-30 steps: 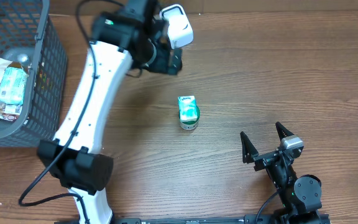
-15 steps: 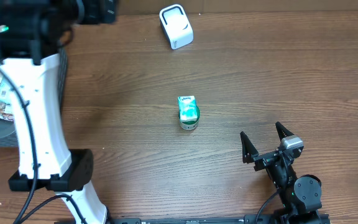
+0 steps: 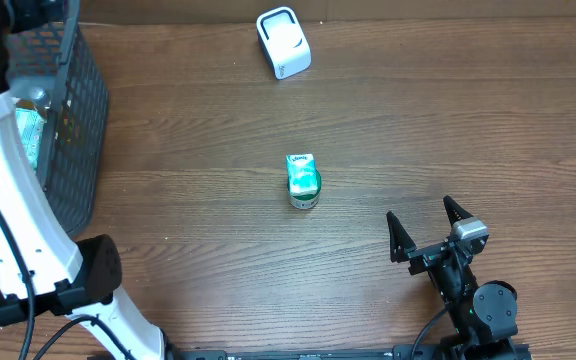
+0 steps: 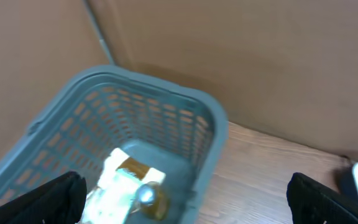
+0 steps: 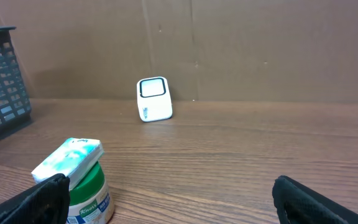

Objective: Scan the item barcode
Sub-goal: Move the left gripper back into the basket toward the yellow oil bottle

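No scan under way. Green tub (image 3: 303,185) mid-table, well apart from white scanner (image 3: 283,42) at far edge. Left gripper (image 4: 194,202) above far-left basket (image 4: 210,124), right gripper (image 3: 418,208) near right: both spread wide, empty. Grasping and presenting yet to do.

- A table (image 3: 418,120) of dark brown wood, its grain running lengthwise, fills the overhead view.
- A plain brown wall (image 5: 260,50), much like cardboard, stands upright along the table's far edge.
- A vertical seam (image 5: 144,43) runs down the wall.
- The light is soft and even, with only faint shadows.
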You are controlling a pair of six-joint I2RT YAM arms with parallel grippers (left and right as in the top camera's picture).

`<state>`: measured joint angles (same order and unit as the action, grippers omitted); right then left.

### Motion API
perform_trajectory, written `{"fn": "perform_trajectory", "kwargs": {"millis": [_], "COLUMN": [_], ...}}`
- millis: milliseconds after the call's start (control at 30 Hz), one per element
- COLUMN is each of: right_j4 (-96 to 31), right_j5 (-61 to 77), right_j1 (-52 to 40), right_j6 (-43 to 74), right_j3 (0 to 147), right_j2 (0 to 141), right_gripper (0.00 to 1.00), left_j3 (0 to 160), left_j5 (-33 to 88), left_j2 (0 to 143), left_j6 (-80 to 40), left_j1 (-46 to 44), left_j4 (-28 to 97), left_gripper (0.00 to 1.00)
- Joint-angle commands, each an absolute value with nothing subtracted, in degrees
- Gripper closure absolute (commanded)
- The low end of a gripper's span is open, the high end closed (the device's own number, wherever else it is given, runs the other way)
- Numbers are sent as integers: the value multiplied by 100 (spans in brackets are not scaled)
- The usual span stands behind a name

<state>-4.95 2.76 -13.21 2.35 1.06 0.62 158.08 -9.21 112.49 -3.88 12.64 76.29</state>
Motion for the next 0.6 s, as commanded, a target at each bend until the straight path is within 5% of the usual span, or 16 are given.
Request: {"fn": "perform_trajectory", "kwargs": {"millis": [0, 567], "right_j4": [-464, -464], "right_j5": [303, 303], "right_j1": [-1347, -1347], "right_j6": [204, 204], "right_j3": [47, 47], "right_j2": [16, 16], "right_gripper": [0, 0], "left_j3": [15900, 14934], "left_j5": [-1087, -1074], "left_j2": [11203, 11550], "left_j6": [-276, -246], "left_j1": [1564, 2530], "left_j4": [7673, 7946], "left_gripper": [0, 0]}}
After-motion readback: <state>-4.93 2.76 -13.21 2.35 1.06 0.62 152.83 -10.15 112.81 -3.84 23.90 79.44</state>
